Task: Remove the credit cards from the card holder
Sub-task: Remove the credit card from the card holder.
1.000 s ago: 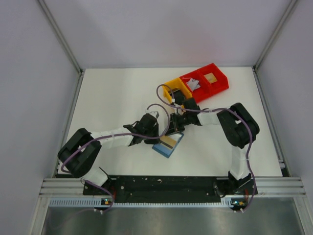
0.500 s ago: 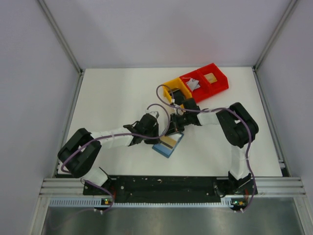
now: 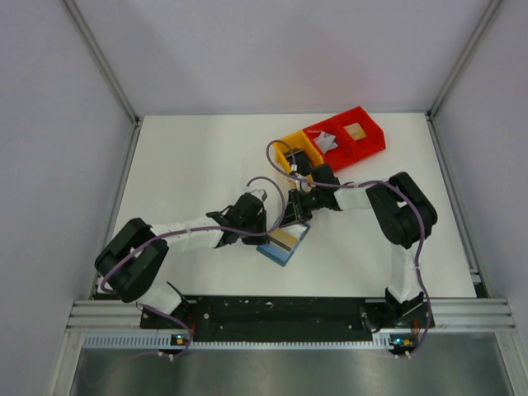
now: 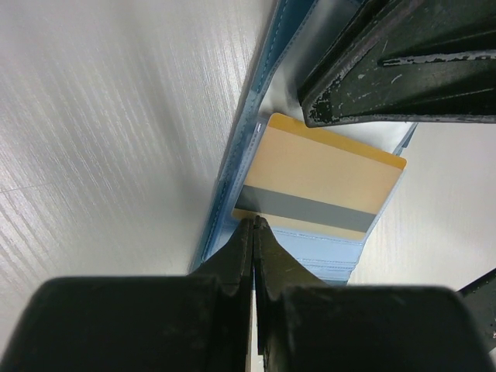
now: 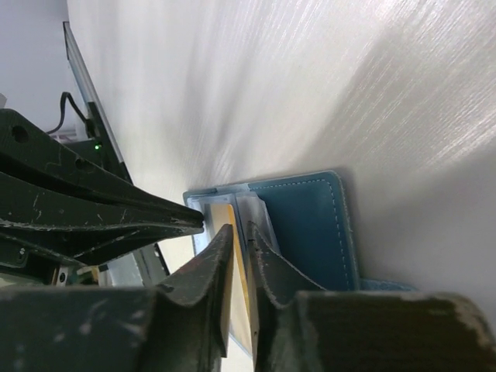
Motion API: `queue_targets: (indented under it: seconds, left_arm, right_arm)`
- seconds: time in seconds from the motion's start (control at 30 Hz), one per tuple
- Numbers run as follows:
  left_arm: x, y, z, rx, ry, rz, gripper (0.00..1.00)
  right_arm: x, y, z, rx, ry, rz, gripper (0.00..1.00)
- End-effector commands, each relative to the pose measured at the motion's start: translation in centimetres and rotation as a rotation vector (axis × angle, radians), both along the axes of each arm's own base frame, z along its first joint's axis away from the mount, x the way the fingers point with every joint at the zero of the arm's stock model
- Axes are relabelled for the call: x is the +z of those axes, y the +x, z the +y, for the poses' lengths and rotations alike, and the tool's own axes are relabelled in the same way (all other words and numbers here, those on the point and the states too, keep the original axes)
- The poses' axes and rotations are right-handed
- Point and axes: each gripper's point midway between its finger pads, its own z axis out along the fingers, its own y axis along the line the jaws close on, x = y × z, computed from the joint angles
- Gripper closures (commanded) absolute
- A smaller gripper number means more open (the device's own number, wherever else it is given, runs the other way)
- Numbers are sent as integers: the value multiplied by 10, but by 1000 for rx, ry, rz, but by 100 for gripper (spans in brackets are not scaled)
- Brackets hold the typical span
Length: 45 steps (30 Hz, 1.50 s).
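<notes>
The closed left gripper [image 4: 253,225] pins the card holder [image 5: 310,225] from 10 o'clock; the right gripper [image 5: 239,232], pinching the tan-yellow card [image 4: 325,178], should pull toward 1 o'clock.

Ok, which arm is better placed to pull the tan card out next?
Right, probably. The right gripper sits closed across the edge of the tan card, so it could draw it straight out. The left gripper is shut, tips at the edge of the card holder, better for pinning it.

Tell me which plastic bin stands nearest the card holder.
The yellow bin, at the left end of the row, is nearest the card holder; the red bins lie beyond it, farther right and farther back.
</notes>
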Motion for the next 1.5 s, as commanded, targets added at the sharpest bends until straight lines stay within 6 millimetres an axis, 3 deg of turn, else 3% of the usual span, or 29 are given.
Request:
queue_targets:
  seconds: [0.0, 0.33, 0.67, 1.0, 1.3, 1.4, 1.47]
  left_arm:
    - [-29, -26, 31, -13, 136, 97, 100]
    - [-33, -26, 30, -16, 144, 103, 100]
    - [-37, -27, 31, -20, 166, 123, 100]
    - [-45, -34, 35, -53, 195, 162, 100]
    - [-40, -32, 34, -55, 182, 143, 100]
    - [-22, -24, 27, -33, 122, 78, 100]
    - [-5, -18, 21, -23, 69, 25, 100]
  right_arm:
    - [21, 4, 9, 35, 66, -52, 83]
    - [8, -7, 13, 78, 37, -32, 81]
    - [9, -10, 17, 114, 44, -33, 100]
    - [12, 22, -1, 7, 23, -78, 100]
    - [18, 26, 3, 2, 41, -75, 100]
    - [19, 19, 2, 16, 54, -60, 79]
    - [17, 14, -2, 22, 49, -56, 74]
